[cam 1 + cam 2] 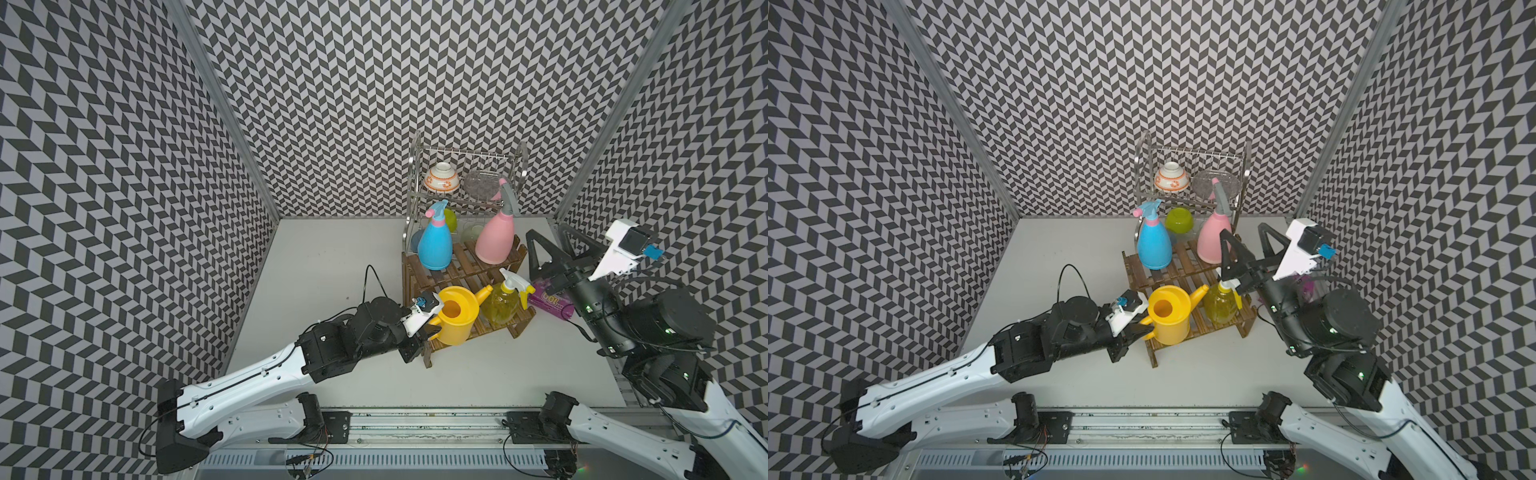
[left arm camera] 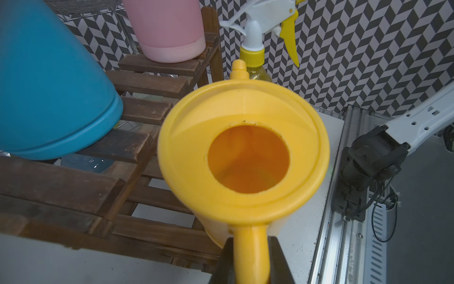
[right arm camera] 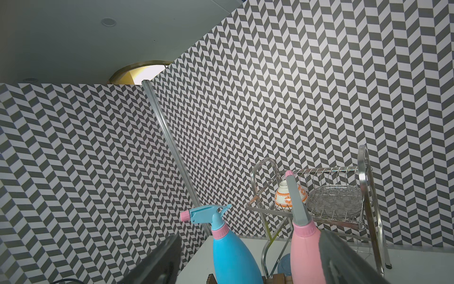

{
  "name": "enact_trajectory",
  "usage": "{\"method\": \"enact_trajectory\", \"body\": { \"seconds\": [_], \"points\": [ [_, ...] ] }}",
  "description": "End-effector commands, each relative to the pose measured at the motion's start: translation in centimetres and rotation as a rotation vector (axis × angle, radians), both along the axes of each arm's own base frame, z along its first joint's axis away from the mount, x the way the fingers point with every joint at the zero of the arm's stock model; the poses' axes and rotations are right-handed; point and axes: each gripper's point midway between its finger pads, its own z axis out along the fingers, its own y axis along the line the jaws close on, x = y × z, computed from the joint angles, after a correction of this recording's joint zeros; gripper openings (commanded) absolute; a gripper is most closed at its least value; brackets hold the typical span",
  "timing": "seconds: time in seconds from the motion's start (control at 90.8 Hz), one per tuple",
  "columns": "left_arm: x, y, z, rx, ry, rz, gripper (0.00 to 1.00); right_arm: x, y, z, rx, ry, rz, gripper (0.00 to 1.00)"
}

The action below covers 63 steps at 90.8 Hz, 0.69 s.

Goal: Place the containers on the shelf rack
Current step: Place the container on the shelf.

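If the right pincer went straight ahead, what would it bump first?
Probably the pink bottle, right beside one finger of the open right pincer. Depth is unclear, so it might just pass it.

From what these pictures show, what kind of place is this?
Probably a robot test cell, not a home: chevron-patterned panels enclose a white table, and the left arm and right arm stand on a metal rail.

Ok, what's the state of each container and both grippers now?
blue bottle: upright on the rack's upper step.
pink bottle: upright on the upper step.
yellow bottle: upright on the lower step.
watering can: upright at the lower step's end, held by its handle.
left gripper: shut on the watering can's handle.
right gripper: open, empty, raised near the pink bottle.
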Motion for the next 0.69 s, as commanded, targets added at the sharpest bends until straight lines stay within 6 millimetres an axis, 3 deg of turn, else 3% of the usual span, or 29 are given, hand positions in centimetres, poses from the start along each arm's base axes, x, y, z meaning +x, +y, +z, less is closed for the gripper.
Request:
{"method": "enact_trajectory", "body": {
  "seconds": [0.0,0.683],
  "points": [
    [0.6,-0.7,1.8,-0.082,-0.026,0.022,0.0,-0.4,-0.7,0.9,0.044,-0.027,-0.006,0.9],
    [1.5,-1.6,-1.1,-0.033,-0.006,0.051,0.04,-0.7,-0.9,0.4,0.056,-0.018,0.007,0.9]
  ]
}}
